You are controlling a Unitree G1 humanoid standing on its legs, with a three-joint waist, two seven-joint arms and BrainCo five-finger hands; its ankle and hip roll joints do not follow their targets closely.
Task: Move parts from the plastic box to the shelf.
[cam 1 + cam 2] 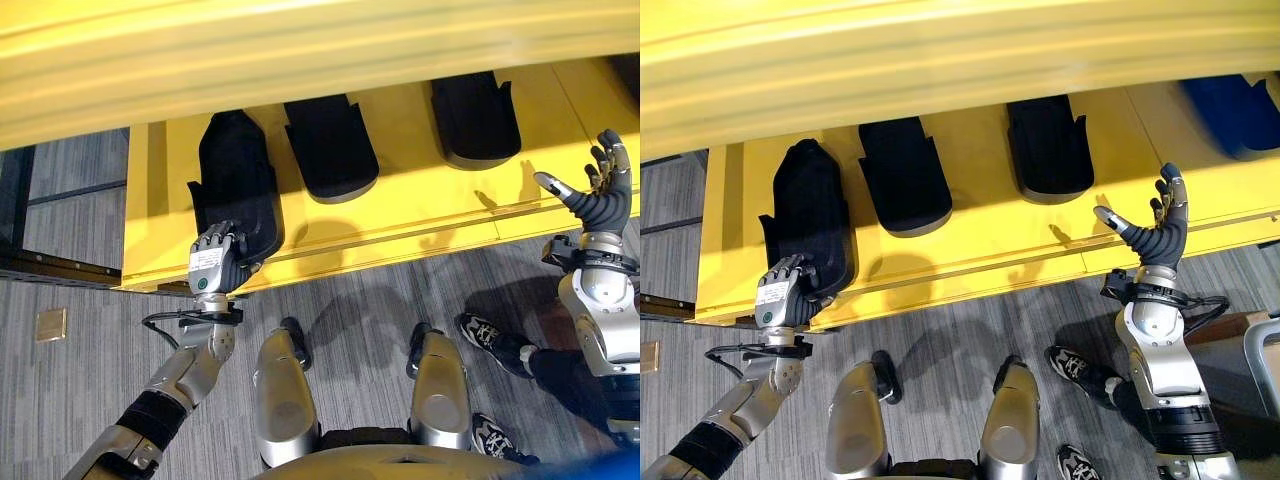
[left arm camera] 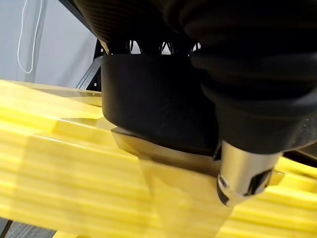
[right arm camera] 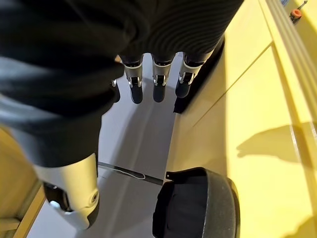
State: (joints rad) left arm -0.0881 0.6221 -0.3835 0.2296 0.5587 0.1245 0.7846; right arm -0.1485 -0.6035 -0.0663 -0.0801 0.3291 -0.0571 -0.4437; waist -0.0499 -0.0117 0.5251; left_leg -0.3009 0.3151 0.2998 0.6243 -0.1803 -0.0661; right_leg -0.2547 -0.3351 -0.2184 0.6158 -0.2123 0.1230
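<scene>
Left hand (image 1: 783, 293) is around but not yet gripping the near end of a black part (image 1: 810, 228) lying on the yellow shelf (image 1: 970, 250), its fingers curled over the part's edge close to the shelf's front lip; the left wrist view shows the thumb (image 2: 245, 173) standing in front of the part's end wall. Right hand (image 1: 1155, 232) is raised at the shelf's front edge, well apart from the left one, fingers straight and spread wide, holding nothing. Beyond the left hand and toward the right one, a second black part (image 1: 902, 172) and a third black part (image 1: 1048, 147) lie side by side on the same shelf, apart from each other. Past the right hand sits a blue part (image 1: 1238, 112). An upper yellow shelf board (image 1: 940, 50) overhangs the far ends of the parts. Below the right hand, a person's shoes (image 1: 1080, 372) stand on the grey floor (image 1: 940, 340).
</scene>
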